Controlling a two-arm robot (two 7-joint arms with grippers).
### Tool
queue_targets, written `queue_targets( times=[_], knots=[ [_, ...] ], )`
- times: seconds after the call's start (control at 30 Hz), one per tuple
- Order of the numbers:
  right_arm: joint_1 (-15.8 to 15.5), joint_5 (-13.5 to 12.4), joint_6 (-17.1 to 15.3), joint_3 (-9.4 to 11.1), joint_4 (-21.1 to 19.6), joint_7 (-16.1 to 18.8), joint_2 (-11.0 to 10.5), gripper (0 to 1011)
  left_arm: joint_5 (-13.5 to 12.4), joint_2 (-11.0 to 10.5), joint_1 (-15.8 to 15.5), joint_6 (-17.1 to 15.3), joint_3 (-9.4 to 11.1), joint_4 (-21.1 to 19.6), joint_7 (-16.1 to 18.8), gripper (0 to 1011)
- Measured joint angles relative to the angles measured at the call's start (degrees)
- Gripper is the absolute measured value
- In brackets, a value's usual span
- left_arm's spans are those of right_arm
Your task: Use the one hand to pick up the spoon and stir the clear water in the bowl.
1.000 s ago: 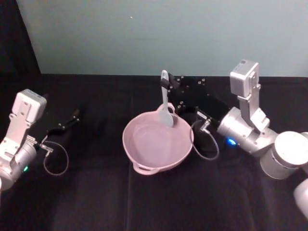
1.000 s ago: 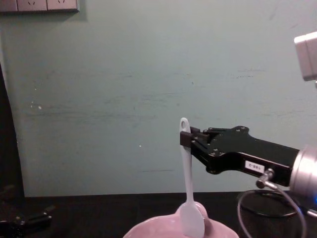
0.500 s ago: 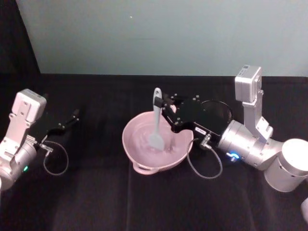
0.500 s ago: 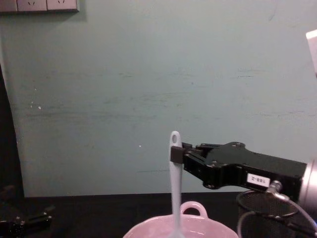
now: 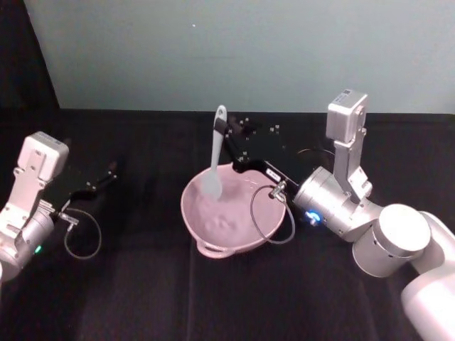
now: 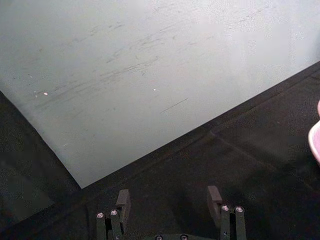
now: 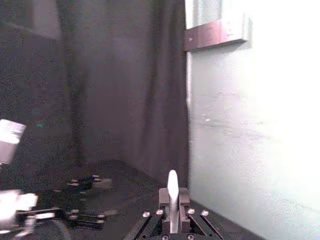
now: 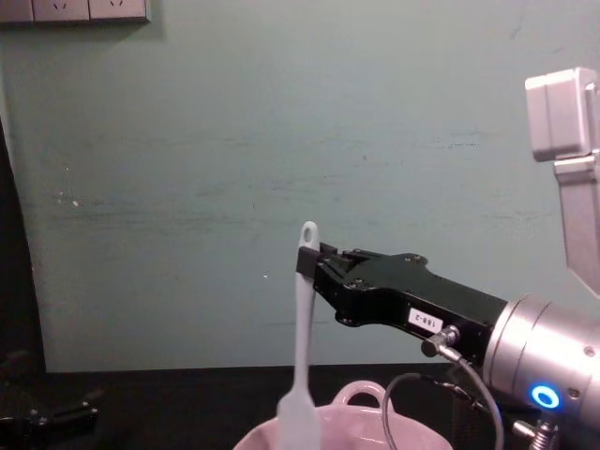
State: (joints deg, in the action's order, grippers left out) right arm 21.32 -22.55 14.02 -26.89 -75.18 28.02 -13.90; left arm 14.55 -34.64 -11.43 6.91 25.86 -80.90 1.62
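Pinching the spoon (image 5: 215,153) high on its handle lets the right gripper (image 5: 226,128) sit above the bowl (image 5: 207,246) rim, so just the scoop hangs down by the bowl's far left wall, at the water (image 5: 231,213). A grey cable (image 5: 270,217) from the right wrist droops over the bowl's right rim and might snag. Well left of the bowl, the left gripper (image 5: 103,177) rests idle, jaws apart

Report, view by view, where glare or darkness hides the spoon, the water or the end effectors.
Head view: black cloth swallows the right black angular end effector; slim white plastic spoon and pale pink glossy bowl stand out, water shows as faint mottling. Right wrist view: wall glares white. Chest view: evenly lit. Left wrist view: left end effector, open, dim against that cloth.
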Motion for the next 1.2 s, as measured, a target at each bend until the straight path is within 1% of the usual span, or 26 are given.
queue_targets(
  times=[0.07, 0.1, 0.17, 0.2, 0.3, 0.33, 0.4, 0.47, 0.53, 0.6, 0.63, 0.7, 0.73, 0.77, 0.8, 0.83, 0.93, 0.97, 1.07, 1.17, 1.2],
  knots=[
    [0.1, 1.8, 1.1, 0.2, 0.5, -1.5, 0.3, 109, 0.0, 0.0, 0.0, 0.0, 0.0, 0.0, 0.0, 1011],
    [0.2, 3.3, 1.6, 0.3, 0.8, -2.6, 0.5, 108, 0.0, 0.0, 0.0, 0.0, 0.0, 0.0, 0.0, 1011],
    [0.2, 4.8, 2.1, 0.5, 0.8, -3.8, 0.5, 108, 0.0, 0.0, 0.0, 0.0, 0.0, 0.0, 0.0, 1011],
    [0.1, 6.1, 2.3, 0.7, 0.6, -4.7, 0.3, 109, 0.0, 0.0, 0.0, 0.0, 0.0, 0.0, 0.0, 1011],
    [-0.5, 8.1, 2.3, 1.1, -0.7, -5.8, -0.4, 109, 0.0, 0.0, 0.0, 0.0, 0.0, 0.0, 0.0, 1011],
    [-0.5, 8.1, 2.3, 1.1, -0.7, -5.8, -0.4, 109, 0.0, 0.0, 0.0, 0.0, 0.0, 0.0, 0.0, 1011],
    [-1.2, 9.0, 1.5, 1.5, -2.3, -6.0, -1.2, 109, 0.0, 0.0, 0.0, 0.0, 0.0, 0.0, 0.0, 1011],
    [-2.0, 9.1, 0.0, 2.1, -4.1, -5.8, -2.2, 108, 0.0, 0.0, 0.0, 0.0, 0.0, 0.0, 0.0, 1011],
    [-3.1, 8.7, -1.6, 2.7, -6.1, -5.0, -3.3, 108, 0.0, 0.0, 0.0, 0.0, 0.0, 0.0, 0.0, 1011],
    [-3.7, 8.1, -2.7, 3.1, -7.2, -4.3, -3.8, 109, 0.0, 0.0, 0.0, 0.0, 0.0, 0.0, 0.0, 1011],
    [-4.4, 7.1, -4.0, 3.5, -8.3, -3.4, -4.3, 109, 0.0, 0.0, 0.0, 0.0, 0.0, 0.0, 0.0, 1011],
    [-5.0, 5.9, -5.2, 3.9, -9.4, -2.5, -4.8, 108, 0.0, 0.0, 0.0, 0.0, 0.0, 0.0, 0.0, 1011],
    [-5.7, 4.5, -6.4, 4.2, -10.3, -1.5, -5.2, 109, 0.0, 0.0, 0.0, 0.0, 0.0, 0.0, 0.0, 1011],
    [-5.7, 4.5, -6.4, 4.2, -10.3, -1.5, -5.2, 109, 0.0, 0.0, 0.0, 0.0, 0.0, 0.0, 0.0, 1011],
    [-6.3, 3.1, -7.4, 4.4, -11.2, -0.7, -5.6, 108, 0.0, 0.0, 0.0, 0.0, 0.0, 0.0, 0.0, 1011],
    [-6.6, 2.5, -7.8, 4.4, -11.6, -0.3, -5.7, 109, 0.0, 0.0, 0.0, 0.0, 0.0, 0.0, 0.0, 1011],
    [-7.7, -0.1, -9.0, 4.3, -13.1, 1.0, -6.1, 109, 0.0, 0.0, 0.0, 0.0, 0.0, 0.0, 0.0, 1011],
    [-7.7, -0.1, -9.0, 4.3, -13.1, 1.0, -6.1, 109, 0.0, 0.0, 0.0, 0.0, 0.0, 0.0, 0.0, 1011],
    [-7.8, -2.1, -9.8, 3.5, -13.5, 1.9, -6.1, 108, 0.0, 0.0, 0.0, 0.0, 0.0, 0.0, 0.0, 1011],
    [-7.2, -2.6, -9.4, 2.5, -12.5, 2.1, -5.4, 109, 0.0, 0.0, 0.0, 0.0, 0.0, 0.0, 0.0, 1011],
    [-7.2, -2.6, -9.4, 2.5, -12.5, 2.1, -5.4, 109, 0.0, 0.0, 0.0, 0.0, 0.0, 0.0, 0.0, 1011]
  ],
)
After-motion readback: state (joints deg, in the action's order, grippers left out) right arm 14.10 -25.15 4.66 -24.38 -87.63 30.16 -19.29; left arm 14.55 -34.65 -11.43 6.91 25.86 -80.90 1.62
